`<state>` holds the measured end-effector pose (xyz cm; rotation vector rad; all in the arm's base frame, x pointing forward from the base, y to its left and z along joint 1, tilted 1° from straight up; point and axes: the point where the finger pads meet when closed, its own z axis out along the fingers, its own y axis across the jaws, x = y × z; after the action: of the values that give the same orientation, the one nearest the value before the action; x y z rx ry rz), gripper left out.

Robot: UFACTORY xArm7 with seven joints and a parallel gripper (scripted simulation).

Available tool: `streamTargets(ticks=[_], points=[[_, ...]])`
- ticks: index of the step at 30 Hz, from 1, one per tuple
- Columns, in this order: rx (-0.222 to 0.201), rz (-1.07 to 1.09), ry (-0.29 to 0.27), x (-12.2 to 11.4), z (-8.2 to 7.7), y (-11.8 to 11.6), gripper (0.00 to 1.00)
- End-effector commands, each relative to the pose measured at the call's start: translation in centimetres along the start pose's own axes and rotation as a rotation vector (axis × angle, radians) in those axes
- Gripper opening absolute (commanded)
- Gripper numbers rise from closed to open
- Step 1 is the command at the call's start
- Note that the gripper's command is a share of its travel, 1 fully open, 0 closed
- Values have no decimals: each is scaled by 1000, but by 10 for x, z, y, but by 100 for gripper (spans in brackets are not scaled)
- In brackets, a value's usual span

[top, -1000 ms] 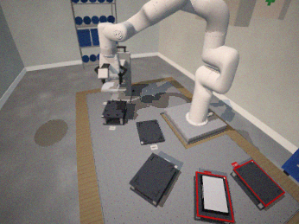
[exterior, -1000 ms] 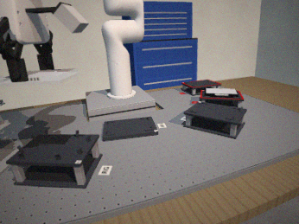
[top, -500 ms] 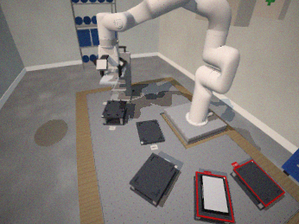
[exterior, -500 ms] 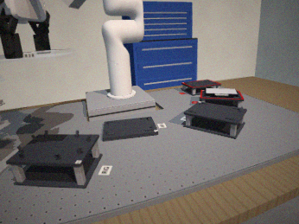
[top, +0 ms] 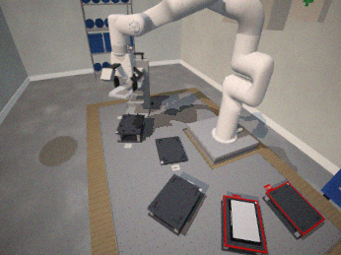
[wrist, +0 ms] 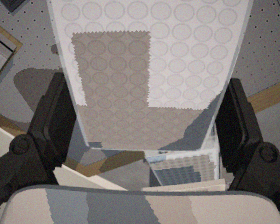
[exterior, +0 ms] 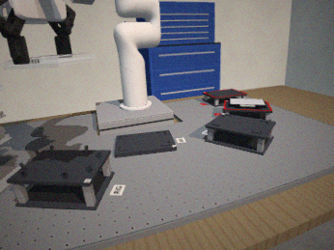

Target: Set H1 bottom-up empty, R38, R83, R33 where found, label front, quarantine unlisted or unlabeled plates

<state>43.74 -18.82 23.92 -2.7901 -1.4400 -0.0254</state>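
Note:
My gripper (top: 123, 83) (exterior: 41, 49) (wrist: 146, 92) is shut on a white well plate (top: 119, 94) (exterior: 48, 59) (wrist: 156, 35), gripping it across its width and holding it level, high in the air. It hangs just left of the plate hotel (top: 146, 87), a narrow tower at the back of the deck. A small dark label shows on the plate's side in the exterior view, too small to read. The hotel's slots are mostly hidden behind my gripper.
The raised dark regrip nest (top: 130, 126) (exterior: 60, 172) stands below the gripper. A flat dark nest (top: 170, 150) (exterior: 144, 142) lies mid-deck, and a raised dark nest (top: 177, 201) (exterior: 241, 131) sits nearer the front. One red-framed quarantine nest (top: 225, 223) holds a white plate (top: 244, 221) (exterior: 247, 101). The other quarantine nest (top: 295, 209) (exterior: 224, 94) is bare.

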Motion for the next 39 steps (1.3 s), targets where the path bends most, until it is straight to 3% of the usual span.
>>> streamTargets(ticks=[1, 39], points=[[-11, 168, -5, 0, -2, 1, 0], [-13, 1234, 1, 0, -2, 1, 0]])
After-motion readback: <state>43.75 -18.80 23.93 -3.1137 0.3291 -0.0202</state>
